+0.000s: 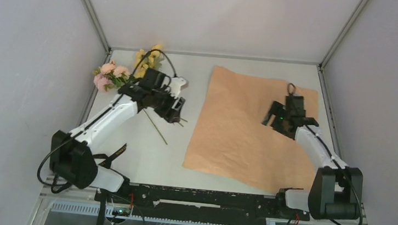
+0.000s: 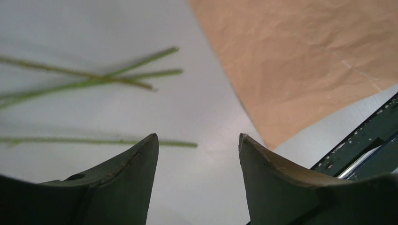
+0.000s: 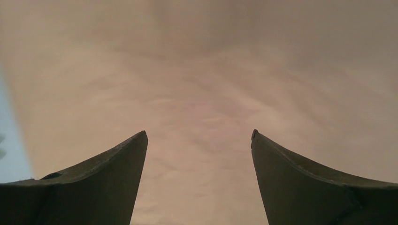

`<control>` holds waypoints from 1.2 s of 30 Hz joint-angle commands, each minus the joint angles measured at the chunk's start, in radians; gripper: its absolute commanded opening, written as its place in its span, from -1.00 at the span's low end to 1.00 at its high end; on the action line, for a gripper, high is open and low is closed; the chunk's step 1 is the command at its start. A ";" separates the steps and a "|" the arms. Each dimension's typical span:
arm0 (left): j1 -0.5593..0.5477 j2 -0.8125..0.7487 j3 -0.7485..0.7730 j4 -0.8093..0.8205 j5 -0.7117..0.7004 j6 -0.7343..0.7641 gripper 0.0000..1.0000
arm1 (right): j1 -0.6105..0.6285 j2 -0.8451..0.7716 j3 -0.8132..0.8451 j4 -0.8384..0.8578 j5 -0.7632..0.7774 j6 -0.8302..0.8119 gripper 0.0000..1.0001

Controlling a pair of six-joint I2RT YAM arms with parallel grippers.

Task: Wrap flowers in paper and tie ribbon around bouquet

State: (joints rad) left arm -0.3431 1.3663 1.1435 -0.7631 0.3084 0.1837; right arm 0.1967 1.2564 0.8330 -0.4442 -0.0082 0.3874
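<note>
The left hand (image 2: 198,138), jaws apart and empty, hovers near the stalks of the flowers (image 2: 89,83), which lie unwrapped on the surface (image 1: 142,159). The right hand (image 3: 198,136) gapes empty over the paper (image 1: 239,133), spread flat beside them. A black ribbon lies by the left arm's base. By my judgement, wrapping and tying both remain.

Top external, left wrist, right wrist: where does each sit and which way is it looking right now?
Top external: above and behind the bases, looking down on the table, left arm, right arm, flowers and paper.
Left wrist: on the left arm, looking past the open left fingers at green stalks and the paper's edge.
Right wrist: on the right arm, close over the paper, open right fingers showing.
All three share the paper.
</note>
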 commanded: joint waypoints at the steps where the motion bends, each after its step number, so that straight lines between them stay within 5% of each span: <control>1: -0.148 0.165 0.154 0.134 -0.037 -0.069 0.36 | -0.290 0.071 -0.017 -0.085 0.035 -0.001 0.69; 7: -0.355 0.546 0.299 0.158 -0.151 -0.154 0.19 | -0.363 0.333 0.090 -0.046 -0.049 -0.031 0.36; 15: -0.470 0.563 0.091 0.197 -0.151 -0.120 0.15 | -0.258 0.823 0.567 -0.277 -0.135 -0.087 0.23; 20: -0.543 0.513 -0.015 0.177 -0.073 -0.104 0.15 | -0.074 1.065 0.998 -0.558 0.189 -0.170 0.24; 22: -0.549 0.494 -0.014 0.170 -0.030 -0.116 0.15 | -0.054 1.092 1.091 -0.585 0.221 -0.188 0.24; 31: -0.579 0.429 0.052 0.120 0.093 -0.090 0.18 | 0.007 1.176 1.367 -0.563 -0.127 -0.277 0.21; 36: -0.540 0.313 0.140 0.045 0.083 -0.026 0.29 | 0.018 1.119 1.407 -0.559 -0.178 -0.309 0.22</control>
State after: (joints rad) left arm -0.9131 1.8133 1.1820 -0.6399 0.3443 0.1001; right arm 0.1970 2.4462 2.1910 -0.9871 -0.1093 0.1326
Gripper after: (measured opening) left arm 0.629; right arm 0.608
